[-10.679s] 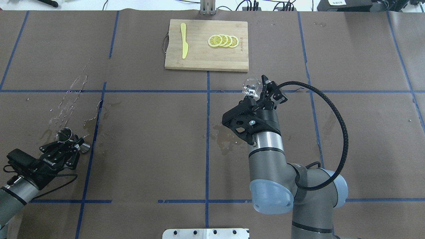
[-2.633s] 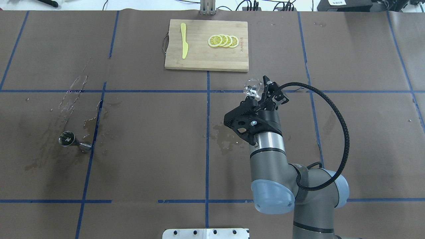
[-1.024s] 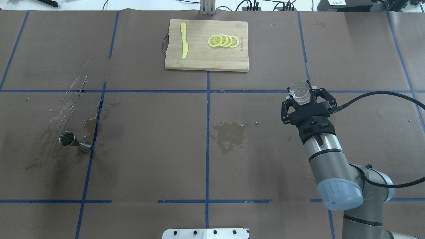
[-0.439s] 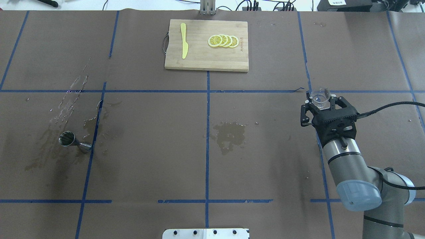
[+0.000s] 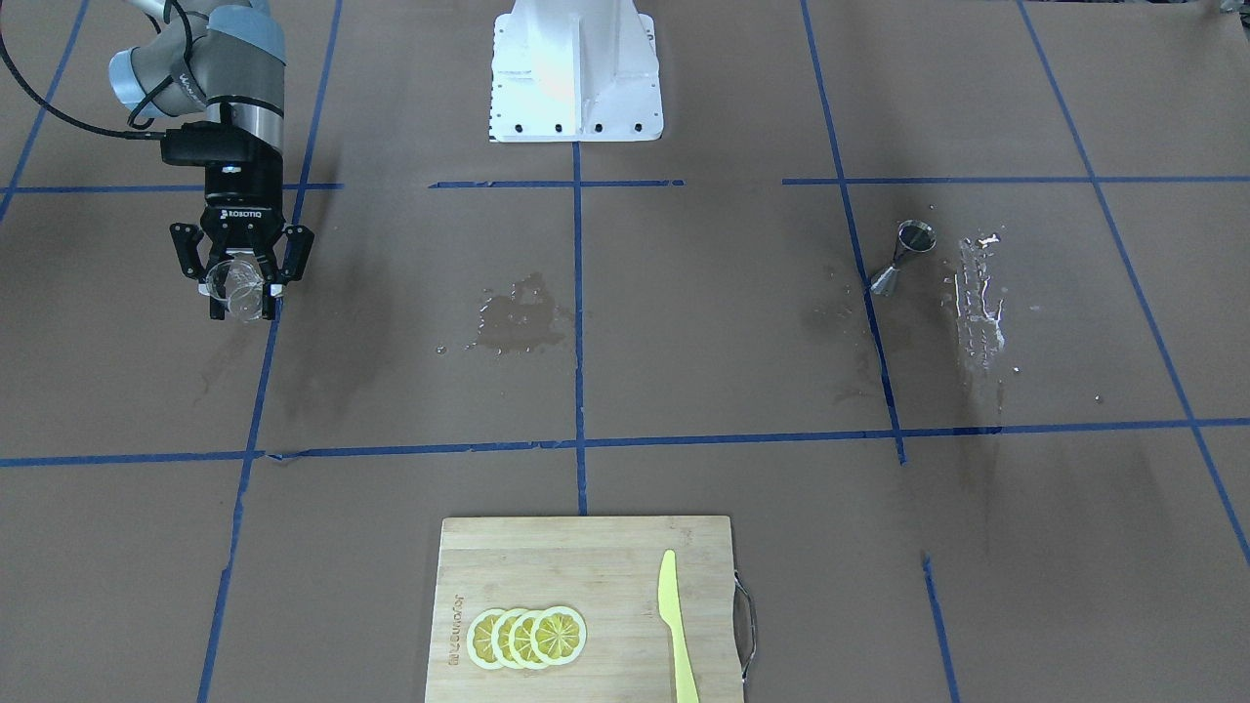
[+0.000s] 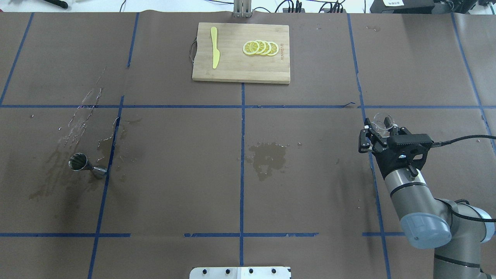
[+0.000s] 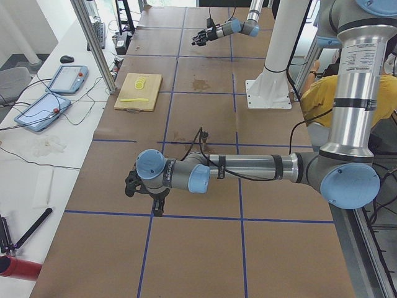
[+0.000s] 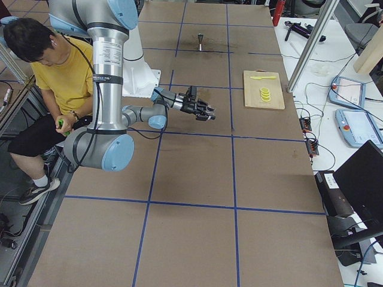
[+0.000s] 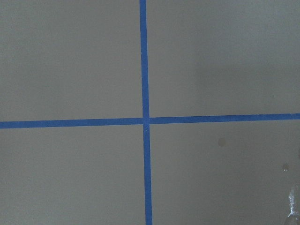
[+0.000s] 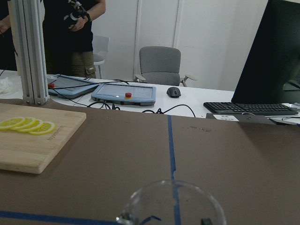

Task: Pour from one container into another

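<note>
When viewed from overhead, found a brown-papered table (image 6: pixel 174 193) gridded in blue tape and filling the frame. Noted right arm (image 6: pixel 410 193) entering from lower right corner and reaching toward middle right. Located left arm (image 7: pixel 248 167) only in the left side view, stretched low across centre frame; unable to judge left gripper (image 7: pixel 131 185) at its end as released or clenched. Logged wooden cutting board (image 6: pixel 236 68) at top centre, well apart from both arms. Marked wet stain (image 6: pixel 267 157) just right of centre, plus further damp patches at middle left. Confirmed right gripper (image 6: pixel 381 130) clenched on clear glass (image 6: pixel 383 122) at middle right, with fingers on either side of it. Recorded yellow knife (image 6: pixel 214 48) on board's left half and overlapping lemon slices (image 6: pixel 260 48) on its right half. Placed steel jigger (image 6: pixel 79 162) at middle left, standing on damp paper just beside a blue tape line, well apart from glass.
</note>
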`<action>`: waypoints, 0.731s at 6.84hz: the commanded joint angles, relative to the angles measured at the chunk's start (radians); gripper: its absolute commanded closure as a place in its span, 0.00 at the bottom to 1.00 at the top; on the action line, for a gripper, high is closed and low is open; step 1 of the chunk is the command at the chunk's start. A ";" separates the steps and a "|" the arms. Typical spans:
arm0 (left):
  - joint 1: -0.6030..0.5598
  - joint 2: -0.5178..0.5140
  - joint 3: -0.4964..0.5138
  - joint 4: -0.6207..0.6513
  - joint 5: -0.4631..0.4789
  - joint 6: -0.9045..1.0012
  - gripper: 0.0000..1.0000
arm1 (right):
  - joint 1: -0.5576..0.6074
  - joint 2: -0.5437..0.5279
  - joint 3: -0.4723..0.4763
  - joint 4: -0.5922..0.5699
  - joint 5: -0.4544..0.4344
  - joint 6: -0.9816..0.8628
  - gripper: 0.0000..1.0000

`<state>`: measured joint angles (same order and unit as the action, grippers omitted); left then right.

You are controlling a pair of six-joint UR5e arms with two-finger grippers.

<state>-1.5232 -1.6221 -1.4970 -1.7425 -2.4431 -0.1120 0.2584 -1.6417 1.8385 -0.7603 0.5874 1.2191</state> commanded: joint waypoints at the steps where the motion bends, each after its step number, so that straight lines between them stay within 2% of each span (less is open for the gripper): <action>1: 0.000 0.001 0.000 0.000 -0.001 0.000 0.00 | -0.036 -0.018 -0.095 0.091 -0.004 0.103 1.00; 3: 0.000 0.001 0.001 0.000 -0.001 0.000 0.00 | -0.051 -0.018 -0.242 0.241 -0.021 0.103 1.00; 5: 0.000 0.001 0.003 -0.002 -0.001 0.000 0.00 | -0.085 -0.017 -0.248 0.240 -0.066 0.103 1.00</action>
<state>-1.5233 -1.6216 -1.4947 -1.7430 -2.4436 -0.1120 0.1934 -1.6591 1.6034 -0.5288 0.5469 1.3217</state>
